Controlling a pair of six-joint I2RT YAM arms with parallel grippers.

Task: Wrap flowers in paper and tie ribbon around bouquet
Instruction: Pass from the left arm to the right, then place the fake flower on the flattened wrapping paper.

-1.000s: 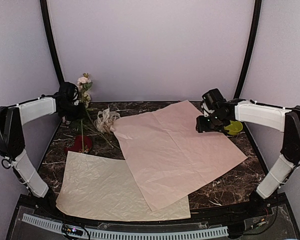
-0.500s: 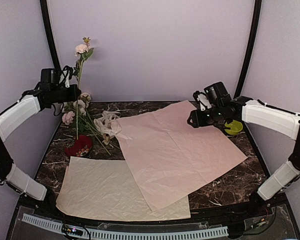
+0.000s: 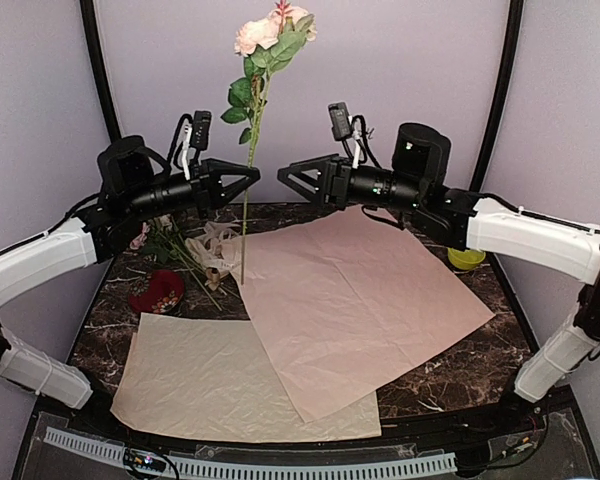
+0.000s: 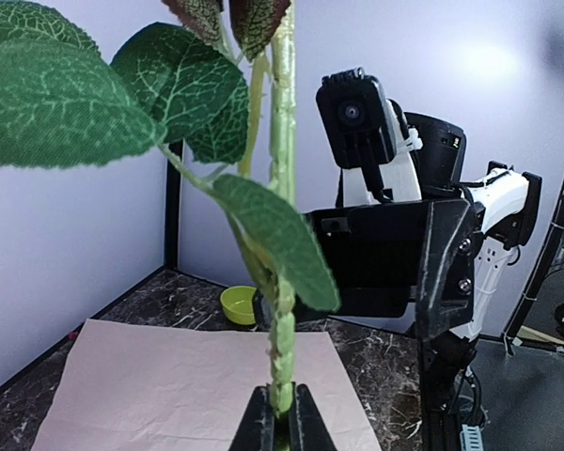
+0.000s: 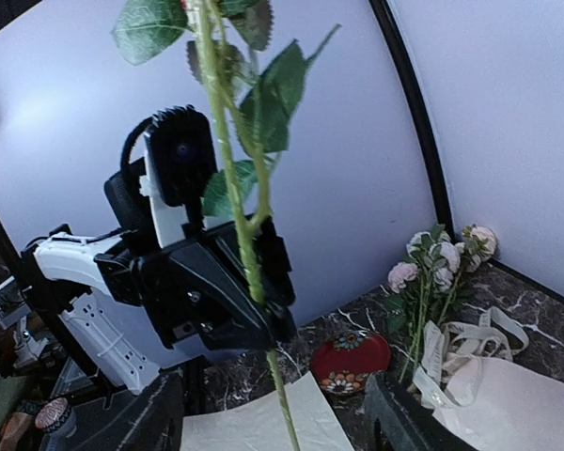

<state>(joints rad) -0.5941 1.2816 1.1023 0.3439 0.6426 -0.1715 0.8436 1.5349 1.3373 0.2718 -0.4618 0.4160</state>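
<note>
**One rose held upright over the paper**

The dark marble table [image 3: 450, 385] carries the pink paper [image 3: 360, 300], spread flat across its middle and right. The paper's near corner overlaps the cream sheet [image 3: 200, 375], which lies at the front left.

Above the far edge of the paper the two arms reach toward each other. The left gripper [image 3: 252, 180] is clamped tight on the stem of a single rose [image 3: 248, 150]. The stem stands upright, pink head at the top and lower end hanging free above the paper's far left corner. The right gripper [image 3: 285, 182] faces it from just beside the stem. Its jaws are spread wide with nothing between them.

The other flowers [image 3: 165, 240] lie at the far left of the table. Beside them are a pale ribbon tangle [image 3: 215, 245] and a red dish [image 3: 158, 290]. A green bowl [image 3: 467, 257] sits at the far right.
</note>
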